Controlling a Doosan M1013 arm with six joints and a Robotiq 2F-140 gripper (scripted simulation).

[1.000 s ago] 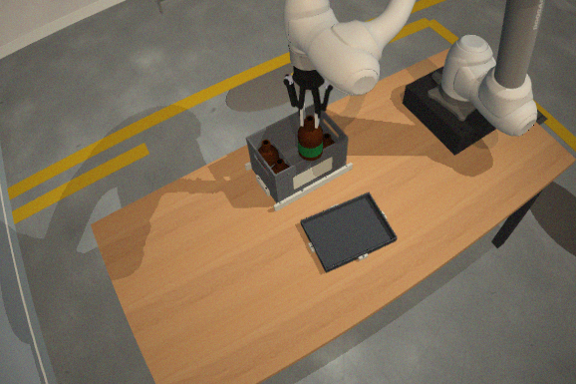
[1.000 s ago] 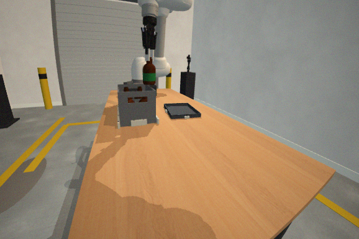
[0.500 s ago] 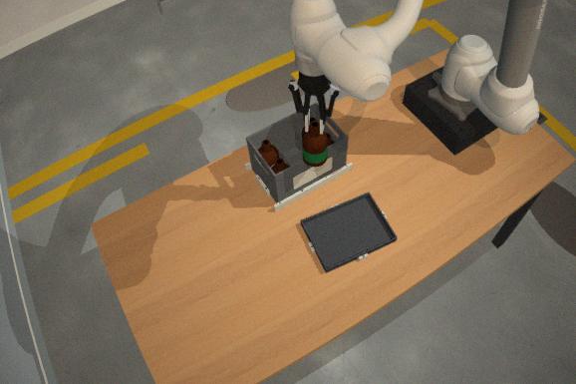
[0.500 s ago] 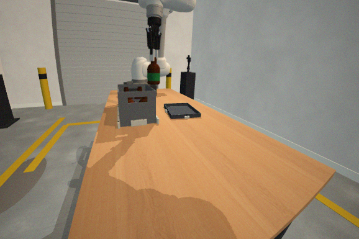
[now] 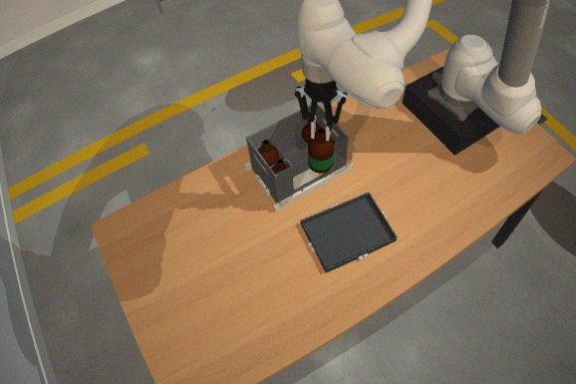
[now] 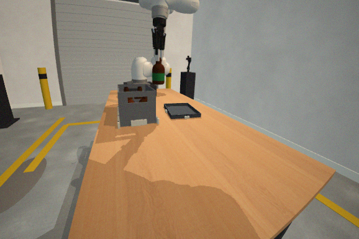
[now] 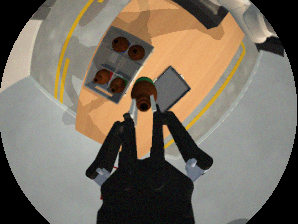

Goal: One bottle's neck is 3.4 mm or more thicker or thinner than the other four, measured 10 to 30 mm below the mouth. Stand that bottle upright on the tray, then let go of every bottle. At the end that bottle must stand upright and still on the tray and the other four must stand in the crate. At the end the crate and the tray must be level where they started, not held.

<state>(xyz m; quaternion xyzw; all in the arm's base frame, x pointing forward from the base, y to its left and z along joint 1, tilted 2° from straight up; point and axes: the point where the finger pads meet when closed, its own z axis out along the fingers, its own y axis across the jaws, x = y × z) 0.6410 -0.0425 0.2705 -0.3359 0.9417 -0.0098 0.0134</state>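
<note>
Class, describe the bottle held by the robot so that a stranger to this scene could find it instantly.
Start at the wooden table and find the grey crate near the robot's base. Just beside it, the gripper holds a brown bottle by its neck. Unlike the bottles in the crate, it hangs in the air, showing a green band.

A robot arm's gripper (image 6: 159, 57) clamps the neck of a brown bottle (image 6: 158, 73) with a green band, suspended upright just beside a grey crate (image 6: 136, 106) of bottles on a wooden table (image 6: 199, 168); a dark tray (image 6: 182, 110) lies just beside the crate.
</note>
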